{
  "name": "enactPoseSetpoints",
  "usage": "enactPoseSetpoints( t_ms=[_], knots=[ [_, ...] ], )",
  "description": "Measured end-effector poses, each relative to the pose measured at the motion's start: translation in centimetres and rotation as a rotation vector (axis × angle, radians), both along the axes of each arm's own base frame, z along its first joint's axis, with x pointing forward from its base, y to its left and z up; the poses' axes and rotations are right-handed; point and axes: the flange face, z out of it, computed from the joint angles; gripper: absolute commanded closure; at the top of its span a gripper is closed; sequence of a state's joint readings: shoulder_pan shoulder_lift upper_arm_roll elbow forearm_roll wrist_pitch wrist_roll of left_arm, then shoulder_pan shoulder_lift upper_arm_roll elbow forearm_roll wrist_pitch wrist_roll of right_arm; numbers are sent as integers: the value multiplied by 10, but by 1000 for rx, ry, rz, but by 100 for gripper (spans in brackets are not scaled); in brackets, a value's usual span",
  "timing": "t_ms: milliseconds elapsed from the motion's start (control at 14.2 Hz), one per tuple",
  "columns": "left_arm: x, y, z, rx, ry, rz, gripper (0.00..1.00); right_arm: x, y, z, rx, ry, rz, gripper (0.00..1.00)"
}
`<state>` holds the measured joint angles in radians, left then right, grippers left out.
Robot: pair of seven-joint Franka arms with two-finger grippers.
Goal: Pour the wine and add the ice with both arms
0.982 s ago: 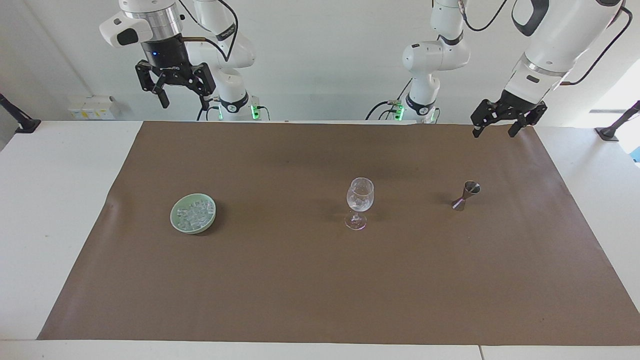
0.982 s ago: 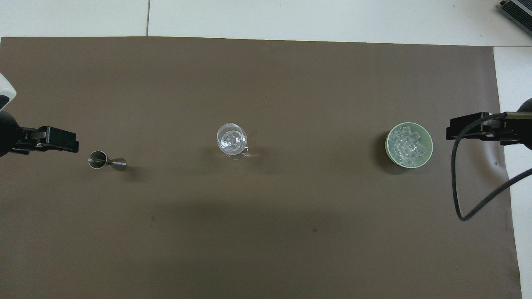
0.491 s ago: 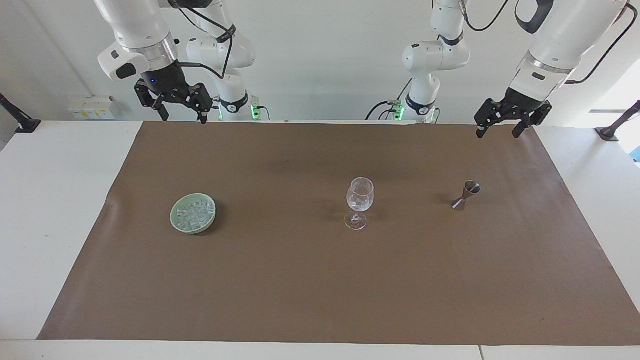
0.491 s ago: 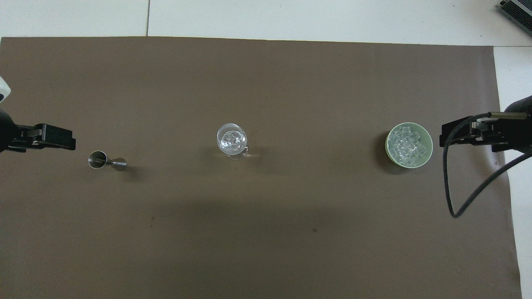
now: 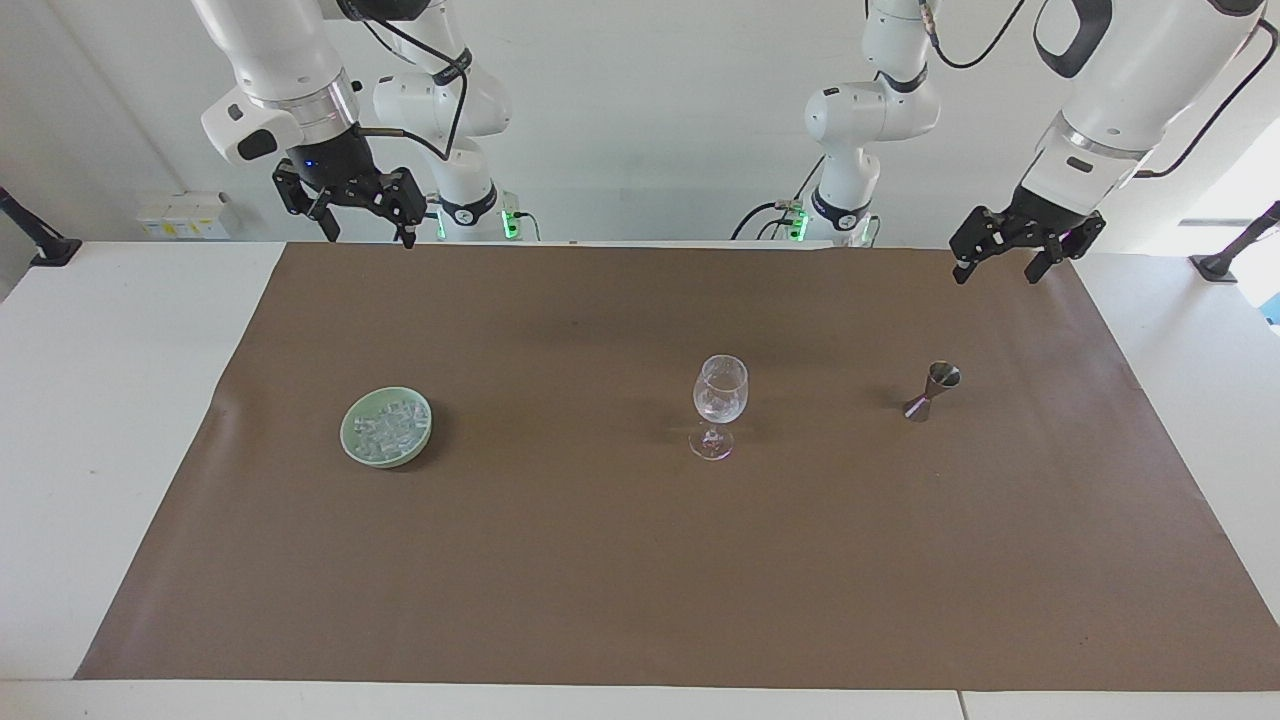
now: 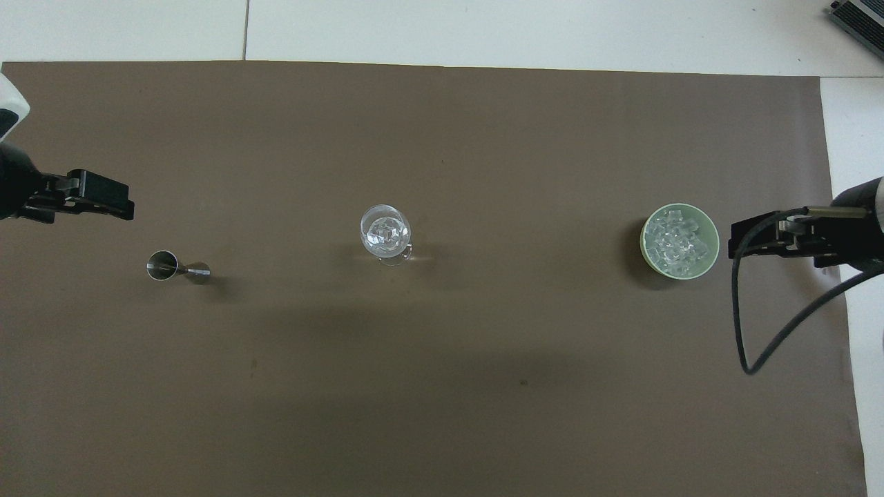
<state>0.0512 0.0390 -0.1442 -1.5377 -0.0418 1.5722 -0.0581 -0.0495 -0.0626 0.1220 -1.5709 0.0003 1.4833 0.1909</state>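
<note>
The brown mat fills much of the frame. The right gripper at upper left and the left gripper at upper right hang spread and empty, high over the mat's top edge. Likely the task is near its start: the glass at centre seems to hold no cubes. Ice sits in the green bowl at centre left; the jigger stands centre right. Nothing blocks either reach.

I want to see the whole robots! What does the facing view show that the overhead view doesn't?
Only the facing view shows the arms' white bodies and bases, and the wine glass side-on with its stem. Only the overhead view looks straight down into the glass. Both show the green bowl of ice, the metal jigger, and the left gripper and right gripper, both open and empty.
</note>
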Motion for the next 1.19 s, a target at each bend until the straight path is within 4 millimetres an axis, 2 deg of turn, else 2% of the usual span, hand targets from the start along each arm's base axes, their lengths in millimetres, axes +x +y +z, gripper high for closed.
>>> enactPoseSetpoints(
  t_ms=[421, 772, 1193],
  knots=[
    [-2, -8, -22, 3, -3, -11, 0, -1, -16, 5, 1, -11, -22, 0],
    [-14, -7, -12, 8, 3, -10, 0, 1, -13, 6, 2, -34, -17, 0],
    [-15, 0, -11, 12, -3, -57, 0, -2, -15, 10, 3, -45, -21, 0]
  ],
)
